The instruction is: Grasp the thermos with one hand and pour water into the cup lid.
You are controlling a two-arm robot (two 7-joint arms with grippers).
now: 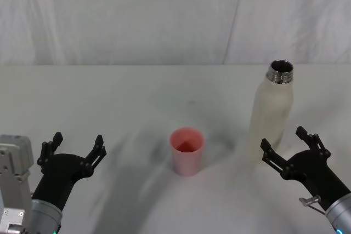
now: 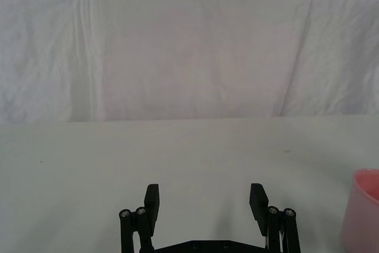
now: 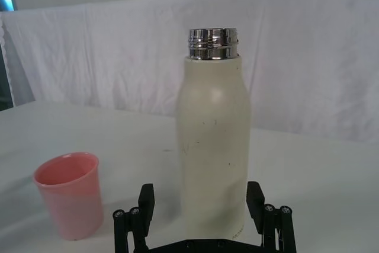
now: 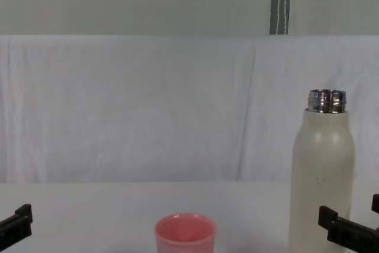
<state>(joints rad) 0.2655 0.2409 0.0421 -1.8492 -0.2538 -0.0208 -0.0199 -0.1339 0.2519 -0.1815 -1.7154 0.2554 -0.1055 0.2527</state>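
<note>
On the white table [image 1: 137, 91], the thermos [image 1: 271, 110] stands straight up on the robot's right side, with its shiny neck open at the top; the cup lid [image 1: 187, 150] sits to its left, near the middle, mouth up, and well apart from the bottle. Right in front of the right gripper [image 1: 290, 145] is the thermos, so this arm is the near one; the bottle's long side runs up and down, and the claw faces it low on its body. Its two fingers [image 3: 145, 201] are spread wide, one to each side of the bottle's lower part, holding nothing; from the wrist view the bottle looks to be between them or just ahead, but I cannot tell if they touch it. My guess is the claw only needs to go a little forward and then squeeze; then it would lift and tip the bottle to the left, toward the cup. The left gripper [image 1: 72, 149] waits far off on the left, open wide and empty too.
</note>
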